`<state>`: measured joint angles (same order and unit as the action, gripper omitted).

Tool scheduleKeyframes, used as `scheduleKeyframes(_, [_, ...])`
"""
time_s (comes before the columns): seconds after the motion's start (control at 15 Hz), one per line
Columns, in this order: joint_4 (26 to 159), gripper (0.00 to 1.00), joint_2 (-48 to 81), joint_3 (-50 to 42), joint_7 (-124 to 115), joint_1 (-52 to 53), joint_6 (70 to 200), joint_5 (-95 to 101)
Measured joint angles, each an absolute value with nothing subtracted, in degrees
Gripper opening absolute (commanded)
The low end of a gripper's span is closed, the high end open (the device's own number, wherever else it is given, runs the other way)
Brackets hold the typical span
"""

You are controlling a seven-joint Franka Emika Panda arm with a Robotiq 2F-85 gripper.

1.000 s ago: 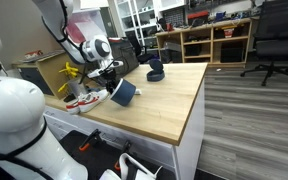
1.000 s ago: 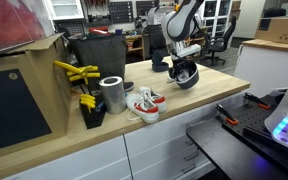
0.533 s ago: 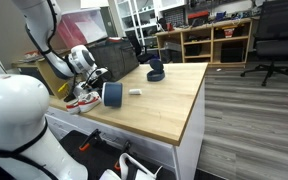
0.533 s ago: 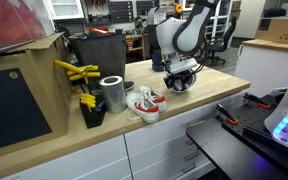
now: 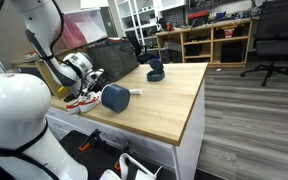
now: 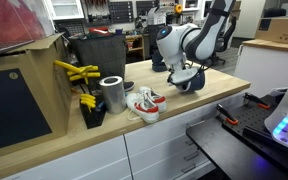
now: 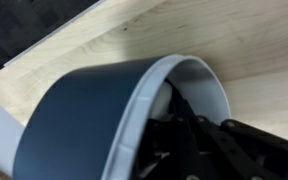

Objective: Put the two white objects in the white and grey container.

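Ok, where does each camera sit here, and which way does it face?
An exterior view: beside the robot's white base, facing across the table to the shelves; base, arm and gripper show.
An exterior view: by the cardboard box, facing along the table past the shoes; base, arm and gripper show.
Wrist view: close on the container rim; fingers show.
Shared: both exterior views show the container at the gripper.

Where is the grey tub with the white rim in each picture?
In an exterior view: tub on its side, left of middle.
In an exterior view: tub right of middle, under the arm.
Wrist view: tub fills the middle.
Shared landmark: the wooden table.
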<state>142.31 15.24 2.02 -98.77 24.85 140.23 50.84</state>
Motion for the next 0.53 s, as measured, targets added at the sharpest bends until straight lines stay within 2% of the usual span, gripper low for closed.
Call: scheduleKeyframes(0.53, [142.36,0.00,8.66,11.28,-114.05,24.56,119.16,57.42])
